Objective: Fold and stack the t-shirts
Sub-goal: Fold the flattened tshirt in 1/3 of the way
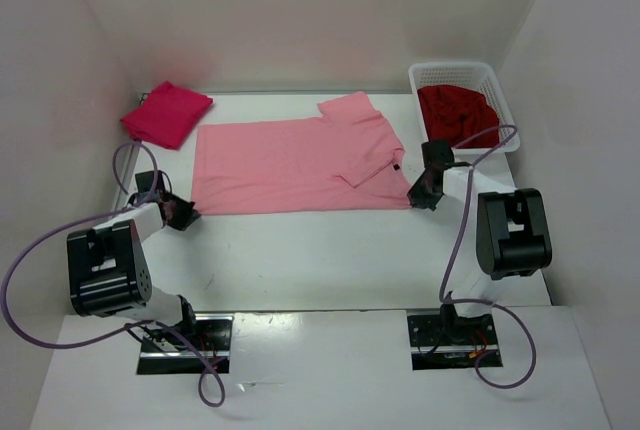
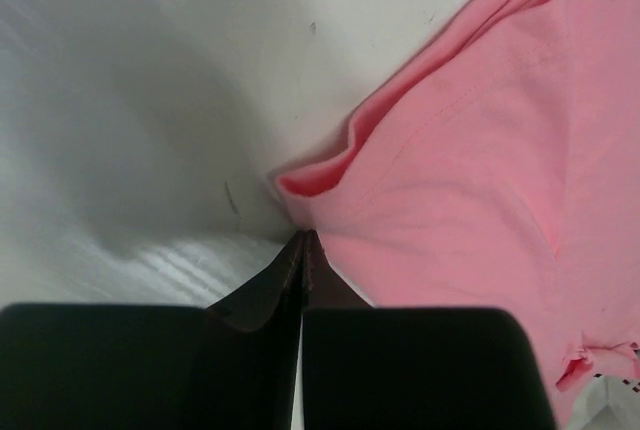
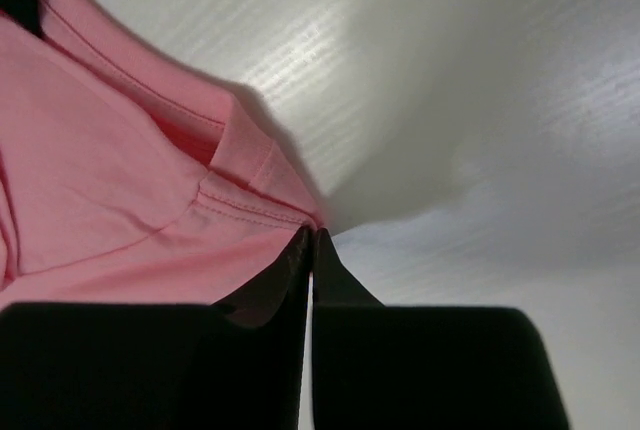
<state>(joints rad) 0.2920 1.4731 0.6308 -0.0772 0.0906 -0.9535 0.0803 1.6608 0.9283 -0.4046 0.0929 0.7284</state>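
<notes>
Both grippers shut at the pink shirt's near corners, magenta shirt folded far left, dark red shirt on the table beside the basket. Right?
One slip: the dark red shirt lies inside the basket, not beside it; the top view shows it. The rest holds.

A robotics lab test cell: a white table (image 1: 300, 260) boxed in on three sides by plain white walls (image 1: 330, 10). The left arm (image 1: 105, 270) and right arm (image 1: 510, 235) are bolted at its near edge, trailing loose purple cables (image 1: 461, 240).
</notes>
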